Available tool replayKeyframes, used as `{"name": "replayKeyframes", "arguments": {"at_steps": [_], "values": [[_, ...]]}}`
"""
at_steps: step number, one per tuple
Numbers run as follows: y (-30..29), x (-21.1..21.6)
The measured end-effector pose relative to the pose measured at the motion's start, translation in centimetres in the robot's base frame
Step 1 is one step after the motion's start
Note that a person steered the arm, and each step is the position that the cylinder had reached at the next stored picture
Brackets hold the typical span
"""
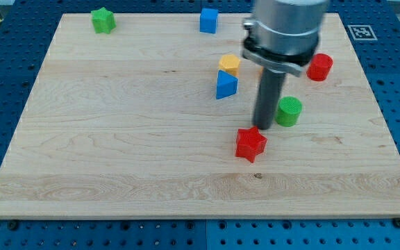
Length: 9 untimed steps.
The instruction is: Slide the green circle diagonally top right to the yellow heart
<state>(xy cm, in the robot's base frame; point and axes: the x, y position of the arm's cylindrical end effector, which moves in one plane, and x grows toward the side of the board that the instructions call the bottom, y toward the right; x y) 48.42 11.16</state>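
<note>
The green circle (pixel 289 111) lies right of the board's middle. My tip (pixel 264 127) is down on the board just to the left of the green circle, close to it or touching it, and just above the red star (pixel 251 144). A yellow block (pixel 230 64), whose shape I cannot make out, sits up and to the left of the tip, directly above the blue triangle (pixel 226 85). The arm's grey body (pixel 283 28) hides part of the board's upper right.
A red cylinder (pixel 319 67) stands up and to the right of the green circle. A blue cube (pixel 208 20) sits at the top edge, and a green star (pixel 103 20) at the top left. The wooden board (pixel 117 139) ends near the view's edges.
</note>
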Motion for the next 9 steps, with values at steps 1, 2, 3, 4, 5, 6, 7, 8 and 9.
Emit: {"name": "replayKeyframes", "arguments": {"at_steps": [1, 2, 3, 4, 5, 6, 7, 8, 9], "values": [[4.7, 0.1], [7.9, 0.1], [8.0, 0.2], [6.4, 1.7], [6.3, 2.6], [6.3, 2.1], [6.3, 0.0], [6.3, -2.4], [6.6, -4.6]]}}
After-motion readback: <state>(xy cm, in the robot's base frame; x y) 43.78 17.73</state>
